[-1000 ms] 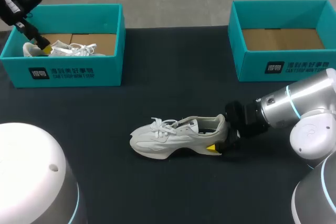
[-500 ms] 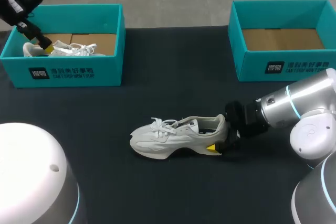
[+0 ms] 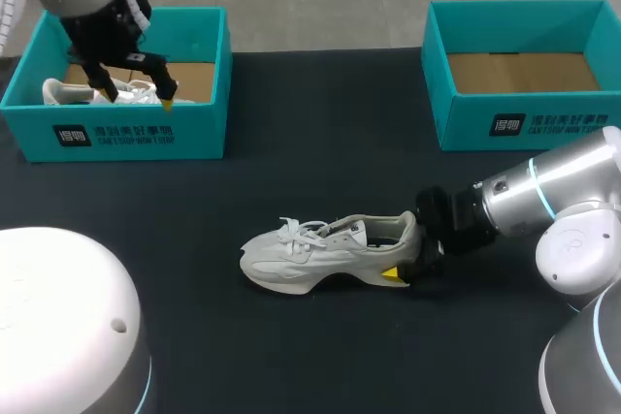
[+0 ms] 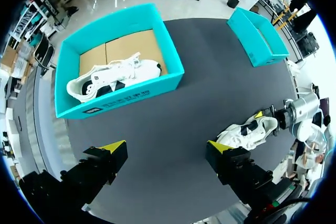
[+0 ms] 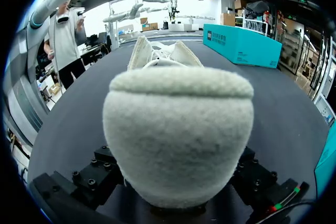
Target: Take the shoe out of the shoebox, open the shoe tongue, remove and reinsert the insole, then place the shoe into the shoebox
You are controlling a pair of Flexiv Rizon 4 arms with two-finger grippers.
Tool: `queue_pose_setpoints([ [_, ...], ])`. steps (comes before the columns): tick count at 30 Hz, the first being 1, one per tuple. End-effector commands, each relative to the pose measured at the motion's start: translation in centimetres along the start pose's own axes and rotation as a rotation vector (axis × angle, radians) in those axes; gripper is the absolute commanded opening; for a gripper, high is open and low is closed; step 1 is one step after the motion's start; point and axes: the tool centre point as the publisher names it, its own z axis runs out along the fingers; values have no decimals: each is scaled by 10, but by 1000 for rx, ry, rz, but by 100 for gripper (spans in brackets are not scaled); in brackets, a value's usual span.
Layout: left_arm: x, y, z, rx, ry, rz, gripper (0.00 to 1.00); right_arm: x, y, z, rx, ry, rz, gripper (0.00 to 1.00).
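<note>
Teal left shoebox point(image 3: 136, 133) had my left gripper point(image 3: 138, 95) over it, fingers spread wide above the second shoe point(image 4: 113, 80) inside. A second earlier that arm sat back at the far-left corner. My right gripper point(image 3: 408, 259) stayed clamped on the heel of the white shoe point(image 3: 310, 251) lying mid-table. I judged the left arm was swinging round to open the tongue.

Bright, even light from overhead, only a soft, thin shadow beneath the shoe point(image 3: 320, 247) on the dark table point(image 3: 320, 123)
</note>
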Motion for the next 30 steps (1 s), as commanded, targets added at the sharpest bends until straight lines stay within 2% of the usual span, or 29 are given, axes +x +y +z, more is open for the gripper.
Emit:
queue_pose_setpoints([
  [1,29,2,7,-4,-62,-29,100,1,-1,3,2,-2,0,0],
  [14,103,23,22,-22,-56,-132,100,1,-1,3,2,-2,0,0],
  [25,165,50,35,-76,-54,-63,100,1,-1,3,2,-2,0,0],
  [27,174,54,37,-88,-55,-28,100,1,-1,3,2,-2,0,0],
  [30,174,54,37,-88,-55,-28,100,1,-1,3,2,-2,0,0],
])
